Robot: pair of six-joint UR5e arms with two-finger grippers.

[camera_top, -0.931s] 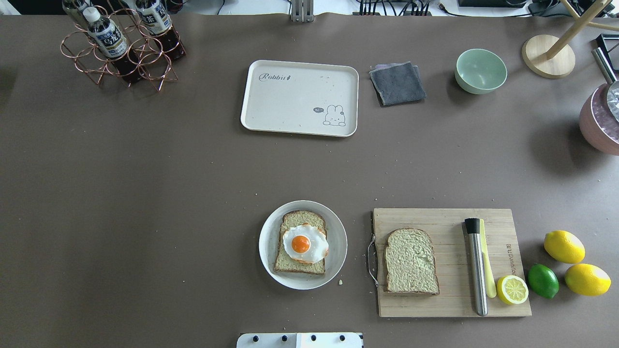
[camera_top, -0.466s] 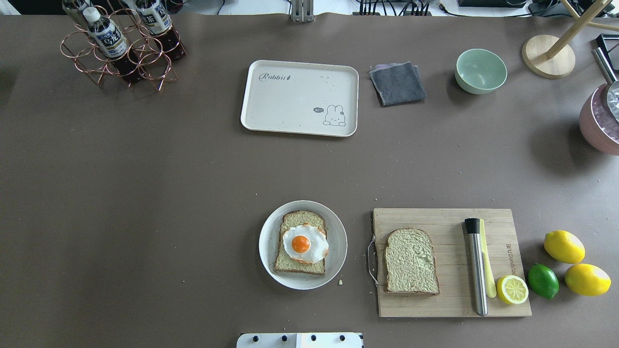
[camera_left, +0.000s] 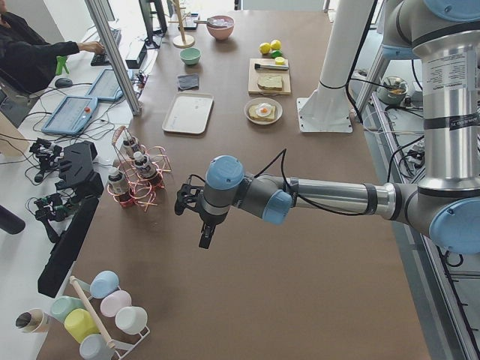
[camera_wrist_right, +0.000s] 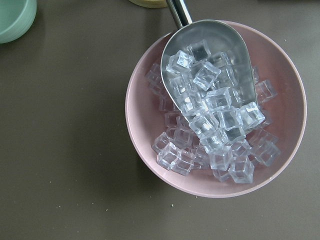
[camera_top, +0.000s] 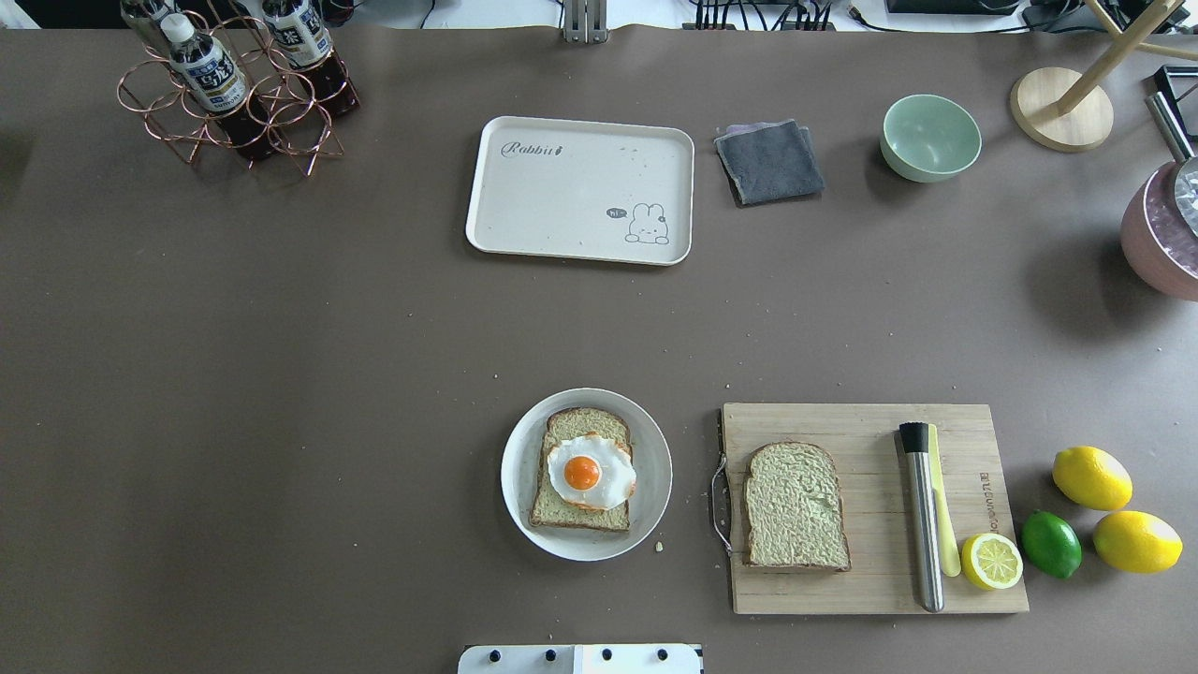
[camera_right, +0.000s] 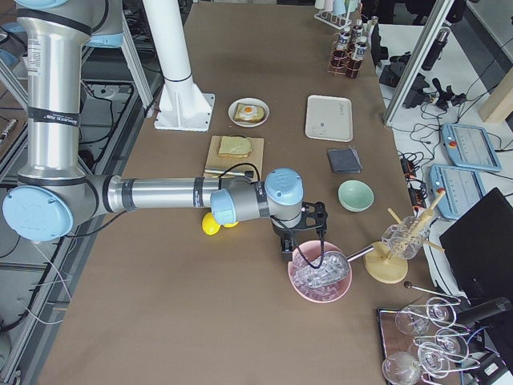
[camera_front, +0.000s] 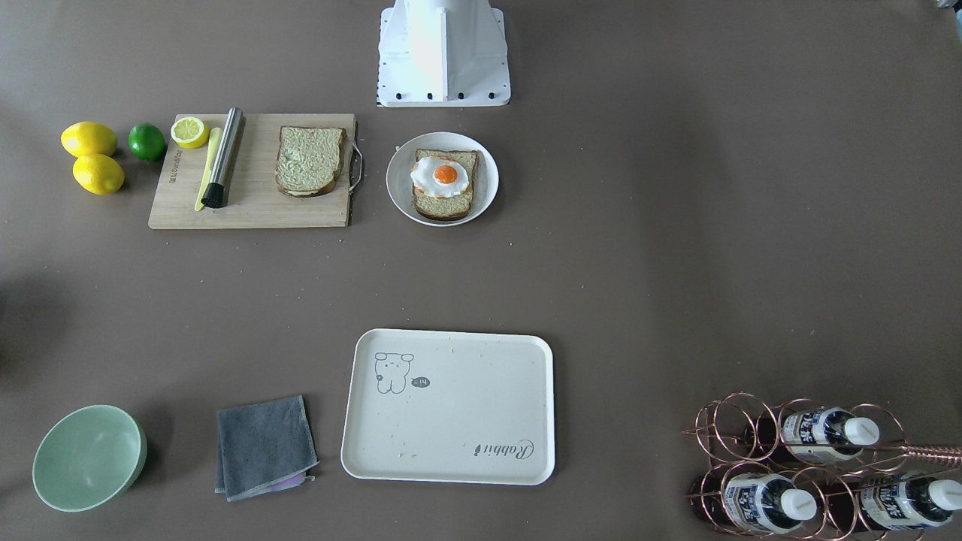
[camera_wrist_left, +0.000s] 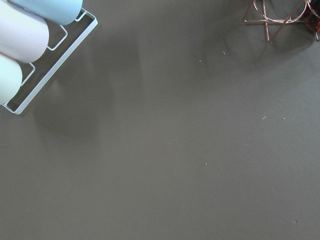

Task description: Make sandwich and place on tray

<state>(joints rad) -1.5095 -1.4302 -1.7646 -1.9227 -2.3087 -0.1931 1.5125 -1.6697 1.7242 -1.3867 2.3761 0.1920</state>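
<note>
One bread slice lies on a round plate with a fried egg on top. A second bread slice lies flat on the wooden cutting board. The cream tray with "Rabbit" lettering sits bare at the far middle. My left gripper hovers over bare table far left of the food, near the bottle rack. My right gripper hovers far to the right, above the pink ice bowl. Both are open.
On the board lie a steel rod, a yellow knife and a lemon half. Lemons and a lime sit right of it. A grey cloth, green bowl, bottle rack and ice bowl with scoop stand around.
</note>
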